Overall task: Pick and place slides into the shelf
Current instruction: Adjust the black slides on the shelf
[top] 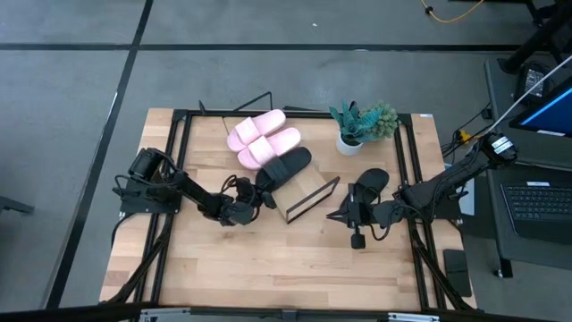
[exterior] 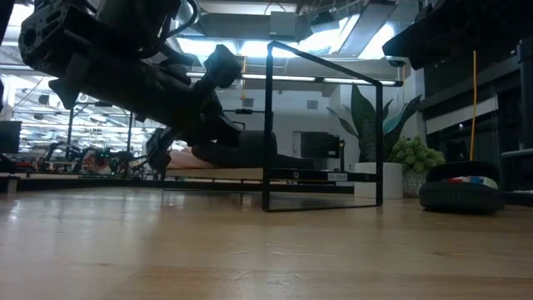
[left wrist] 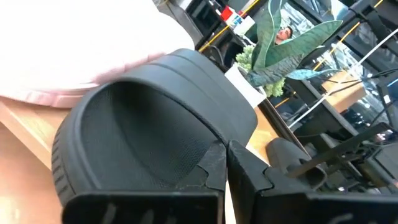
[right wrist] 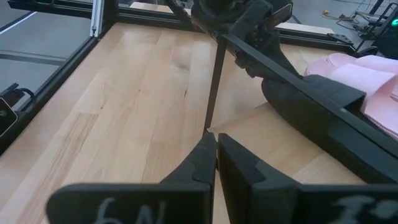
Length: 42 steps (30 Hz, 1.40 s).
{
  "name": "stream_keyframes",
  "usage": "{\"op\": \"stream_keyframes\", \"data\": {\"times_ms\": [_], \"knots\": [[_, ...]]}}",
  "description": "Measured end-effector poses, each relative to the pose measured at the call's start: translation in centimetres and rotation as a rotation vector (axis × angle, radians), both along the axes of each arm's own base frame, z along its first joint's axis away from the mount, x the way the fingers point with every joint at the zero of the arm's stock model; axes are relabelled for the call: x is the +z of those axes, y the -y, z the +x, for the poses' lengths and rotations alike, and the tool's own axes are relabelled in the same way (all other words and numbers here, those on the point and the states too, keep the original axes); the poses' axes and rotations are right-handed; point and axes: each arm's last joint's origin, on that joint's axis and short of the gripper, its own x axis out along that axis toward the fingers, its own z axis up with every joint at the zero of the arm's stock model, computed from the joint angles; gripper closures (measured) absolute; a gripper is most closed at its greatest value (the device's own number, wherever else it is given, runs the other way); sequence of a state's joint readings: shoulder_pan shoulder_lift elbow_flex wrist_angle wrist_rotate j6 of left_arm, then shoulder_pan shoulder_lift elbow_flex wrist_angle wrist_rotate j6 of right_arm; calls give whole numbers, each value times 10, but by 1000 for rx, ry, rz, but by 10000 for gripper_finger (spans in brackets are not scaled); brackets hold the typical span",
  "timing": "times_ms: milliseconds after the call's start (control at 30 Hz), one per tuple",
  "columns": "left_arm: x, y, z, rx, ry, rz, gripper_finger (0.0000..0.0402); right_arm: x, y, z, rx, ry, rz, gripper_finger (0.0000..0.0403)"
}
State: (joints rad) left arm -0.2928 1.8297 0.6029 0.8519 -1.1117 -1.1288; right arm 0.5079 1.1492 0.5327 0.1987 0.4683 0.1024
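Observation:
The shelf (top: pixel 306 193), a slanted light-wood board on a black wire frame, stands mid-table. Two pale pink slides (top: pixel 262 139) lie side by side on its far part. One black slide (top: pixel 286 165) lies on the board just in front of them, and fills the left wrist view (left wrist: pixel 143 124). My left gripper (top: pixel 261 195) is shut at that slide's near-left end. The second black slide (top: pixel 373 182) lies sole down on the table right of the shelf. My right gripper (top: pixel 338 215) is shut and empty, well above the table by the shelf's near right corner. My left gripper has its shut fingertips (left wrist: pixel 214 163) against the rim of the black slide's footbed (left wrist: pixel 186 158), at the end nearest the gripper. The fingers come slanting from the table's near left. Nothing shows between them. The slide lies on the shelf board beside the pink slides.
A potted plant (top: pixel 362 125) stands at the far right of the table, behind the second black slide. Black rails (top: pixel 179 161) run along the table's sides. Bare wood lies open across the near half of the table (top: pixel 286 259).

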Motion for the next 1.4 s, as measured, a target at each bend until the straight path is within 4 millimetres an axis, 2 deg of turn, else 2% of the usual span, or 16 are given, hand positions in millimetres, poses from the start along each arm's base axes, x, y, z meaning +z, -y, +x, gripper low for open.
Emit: {"op": "stream_keyframes", "data": {"times_ms": [767, 1133, 1400], "knots": [[-1, -3, 0, 23, -20, 18, 399, 0, 0, 0, 0, 0, 2, 381], [0, -5, -1, 56, -77, 84, 328, 0, 0, 0, -2, -2, 25, 382], [0, -5, -1, 69, -75, 88, 305, 0, -2, 0, 34, -3, 42, 382]]}}
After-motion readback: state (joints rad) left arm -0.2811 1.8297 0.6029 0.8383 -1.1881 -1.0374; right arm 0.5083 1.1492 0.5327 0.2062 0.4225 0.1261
